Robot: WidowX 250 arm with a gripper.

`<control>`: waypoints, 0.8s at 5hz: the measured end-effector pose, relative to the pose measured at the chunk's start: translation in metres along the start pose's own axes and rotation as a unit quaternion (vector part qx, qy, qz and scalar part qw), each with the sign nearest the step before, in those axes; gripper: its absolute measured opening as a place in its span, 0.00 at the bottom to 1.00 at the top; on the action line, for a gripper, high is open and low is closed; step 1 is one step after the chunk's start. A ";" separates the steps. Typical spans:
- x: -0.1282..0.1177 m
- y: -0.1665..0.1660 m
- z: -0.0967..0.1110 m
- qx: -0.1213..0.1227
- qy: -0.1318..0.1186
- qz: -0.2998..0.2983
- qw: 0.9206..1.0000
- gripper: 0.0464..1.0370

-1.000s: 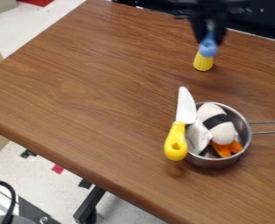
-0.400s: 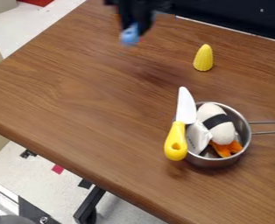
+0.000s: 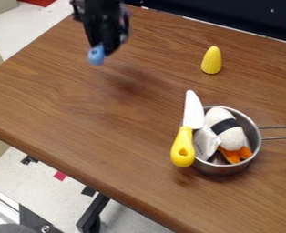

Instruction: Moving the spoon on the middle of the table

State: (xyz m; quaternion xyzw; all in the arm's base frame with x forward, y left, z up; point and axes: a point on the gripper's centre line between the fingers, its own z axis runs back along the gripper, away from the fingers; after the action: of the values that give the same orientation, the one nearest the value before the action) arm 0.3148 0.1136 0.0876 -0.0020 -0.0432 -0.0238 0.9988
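While the black gripper (image 3: 104, 51) hung above the upper left part of the table (image 3: 66, 102) in the camera view, its fingers were closed in a pinch on the spoon (image 3: 96, 55). Of the spoon: one rounded blue end, with a small hole, showed at the fingertips; the remainder could not be made out. It was held over the table's far left part, well apart from the other items, a soft shadow lying on the wood below and to the right.

Item: one yellow toy corn cob (image 3: 211, 60), upright, tip up, toward the far side, right of the gripper. Item: one metal pot (image 3: 252, 127), right of centre, its wire handle (image 3: 279, 138) pointing to the right edge. Contents: one white piece with a black band (image 3: 226, 129), one orange piece (image 3: 235, 154) and one crumpled white piece (image 3: 206, 142). Item: one knife (image 3: 183, 146), yellow of handle and white of blade, along the pot's left side, blade toward the far side; whether it touched the rim could not be told.
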 end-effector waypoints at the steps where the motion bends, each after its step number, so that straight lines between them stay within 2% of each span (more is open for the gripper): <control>1: -0.007 -0.004 -0.015 0.021 0.007 -0.008 1.000 0.25; 2: -0.006 -0.009 -0.021 0.026 -0.001 -0.001 1.000 0.25; 3: -0.002 -0.019 -0.026 0.019 -0.004 0.014 1.000 0.25; 4: -0.008 -0.034 -0.037 0.012 0.003 0.030 0.999 0.25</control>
State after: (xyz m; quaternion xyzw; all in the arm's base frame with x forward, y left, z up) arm 0.3087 0.0798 0.0503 0.0084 -0.0406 0.0067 0.9991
